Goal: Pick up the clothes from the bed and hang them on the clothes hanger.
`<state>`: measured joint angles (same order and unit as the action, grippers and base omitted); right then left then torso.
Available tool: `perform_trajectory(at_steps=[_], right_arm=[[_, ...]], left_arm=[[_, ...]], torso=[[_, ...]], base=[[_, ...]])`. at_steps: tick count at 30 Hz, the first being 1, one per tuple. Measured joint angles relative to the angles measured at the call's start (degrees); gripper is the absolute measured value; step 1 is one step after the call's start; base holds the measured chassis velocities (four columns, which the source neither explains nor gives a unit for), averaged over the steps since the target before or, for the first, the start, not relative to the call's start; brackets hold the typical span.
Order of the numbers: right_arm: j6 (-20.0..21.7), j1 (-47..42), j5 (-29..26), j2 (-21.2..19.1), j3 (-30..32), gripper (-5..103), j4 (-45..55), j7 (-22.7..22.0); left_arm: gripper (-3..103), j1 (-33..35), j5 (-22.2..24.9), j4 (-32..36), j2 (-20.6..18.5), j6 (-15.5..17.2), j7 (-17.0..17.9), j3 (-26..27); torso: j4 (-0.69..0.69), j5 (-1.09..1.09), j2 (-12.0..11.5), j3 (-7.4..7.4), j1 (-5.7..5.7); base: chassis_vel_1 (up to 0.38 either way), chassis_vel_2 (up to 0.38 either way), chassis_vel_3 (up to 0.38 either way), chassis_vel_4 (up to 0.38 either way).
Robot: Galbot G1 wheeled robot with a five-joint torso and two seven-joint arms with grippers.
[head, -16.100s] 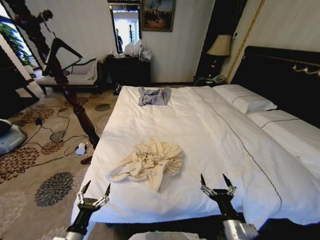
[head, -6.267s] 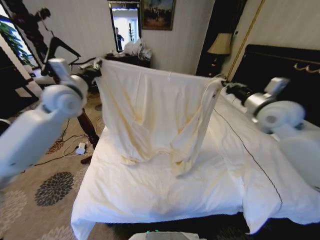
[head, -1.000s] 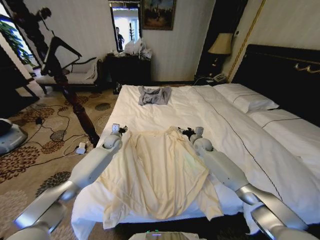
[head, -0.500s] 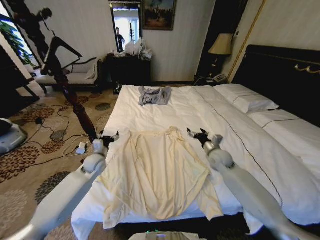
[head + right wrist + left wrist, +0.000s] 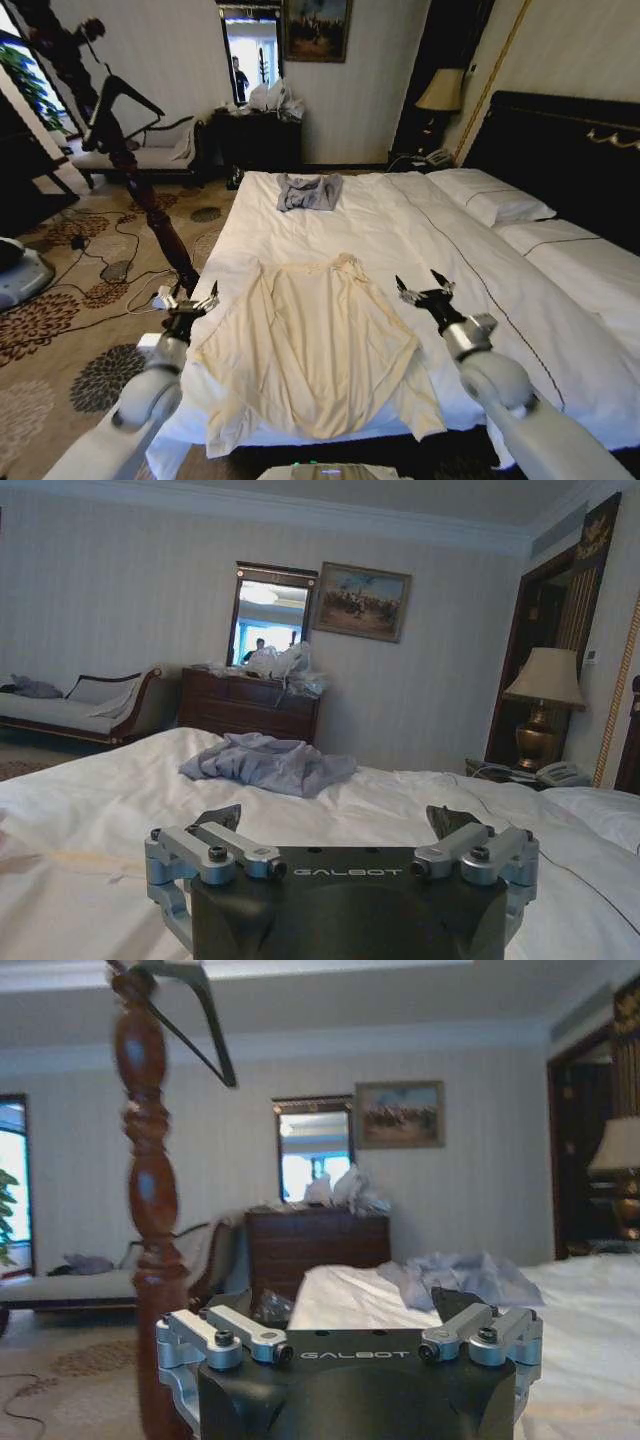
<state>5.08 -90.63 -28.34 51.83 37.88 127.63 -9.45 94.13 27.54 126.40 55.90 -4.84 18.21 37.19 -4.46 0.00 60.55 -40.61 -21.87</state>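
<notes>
You are facing a hotel bedroom with striped pale walls and a patterned carpet [image 5: 60, 330], and the bed [image 5: 330, 215] stretches away from you under its white duvet. Nearest you, the clothes [image 5: 315, 345] lie spread flat on the duvet, collar toward the far end, lower hem draping over the near edge of the mattress, sleeves laid down along both sides.

Your left gripper [image 5: 186, 297] sits just off the garment's left shoulder, over the bed's left edge, fingers spread apart with nothing between them. Your right gripper [image 5: 422, 286] hovers over bare duvet just beside the garment's right shoulder, fingers likewise parted and empty. In each wrist view you can see the finger links splayed wide, left [image 5: 352, 1310] and right [image 5: 340, 825].

Past the grippers, a small grey garment [image 5: 308, 191] lies crumpled near the far end of the bed, well apart from the cream one. White pillows [image 5: 490, 195] rest against the black headboard [image 5: 560, 150] on your right.

To your left, a turned dark wooden post [image 5: 130, 160] rises from the carpet, and the clothes hanger [image 5: 128, 100] sits at its top, black and triangular; the left wrist view shows it [image 5: 195, 1015] above the post. Farther back stand a dark dresser [image 5: 255, 135], a mirror [image 5: 250, 55], a framed painting [image 5: 316, 28] and a bedside lamp [image 5: 438, 92].
</notes>
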Motion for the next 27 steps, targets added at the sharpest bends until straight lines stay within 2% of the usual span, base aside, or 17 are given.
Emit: perform_trajectory(at_steps=[3,6,9,12,16,18,23,26,27], right_arm=[[-0.2,-2.5,1.2,2.3,0.1,100,1.9,0.2],[-0.2,-5.5,2.1,4.9,0.4,100,3.9,0.3],[-0.1,-6.4,2.9,6.5,0.3,100,4.7,0.3],[0.9,-8.3,4.9,10.5,0.5,100,6.1,0.3],[1.0,-10.9,6.7,13.4,1.8,100,7.0,0.6],[0.9,-11.4,7.0,14.4,2.2,100,7.2,0.7],[1.0,-12.4,7.6,16.6,3.1,100,7.7,0.7],[1.0,-13.5,7.4,17.5,4.5,100,8.2,0.6],[1.0,-13.5,7.4,17.5,4.5,100,8.2,0.6]], left_arm=[[103,4.3,-2.2,2.4,2.6,-0.9,-0.8,1.9],[98,9.2,-5.3,6.0,5.6,-1.5,-1.1,2.3],[95,11.5,-5.8,7.8,6.4,-1.9,-1.2,2.4],[100,13.7,-4.6,9.8,6.3,-2.0,-1.7,4.4],[100,13.6,-4.1,10.0,5.7,-1.9,-2.1,4.8],[100,13.3,-3.7,10.1,5.7,-1.5,-2.0,4.7],[100,11.4,-3.6,10.5,5.4,1.4,-0.3,4.0],[100,7.2,-1.2,13.0,3.1,9.8,4.3,3.3],[100,7.2,-1.2,13.0,3.1,9.8,4.3,3.3]], torso=[[0.03,0.02,0.0,0.0,0.0],[0.0,-0.02,0.0,0.0,0.0],[0.0,-0.01,0.0,0.0,0.0],[0.02,0.03,0.0,-0.01,-0.02],[-0.03,-0.01,0.0,-0.01,-0.01],[0.0,-0.01,0.0,-0.01,-0.01],[0.02,-0.01,0.0,-0.01,-0.02],[0.0,-0.01,0.0,-0.01,-0.01],[0.0,-0.01,0.0,-0.01,-0.01]], base=[[0.0,0.0,0.0,0.0],[0.0,0.0,0.0,0.0],[0.0,0.0,0.0,0.0],[0.0,0.0,0.0,0.0],[0.0,0.0,0.0,0.0],[0.0,0.0,0.0,0.0],[0.0,0.0,0.0,0.0],[0.0,0.0,0.0,0.0],[0.0,0.0,0.0,0.0]])
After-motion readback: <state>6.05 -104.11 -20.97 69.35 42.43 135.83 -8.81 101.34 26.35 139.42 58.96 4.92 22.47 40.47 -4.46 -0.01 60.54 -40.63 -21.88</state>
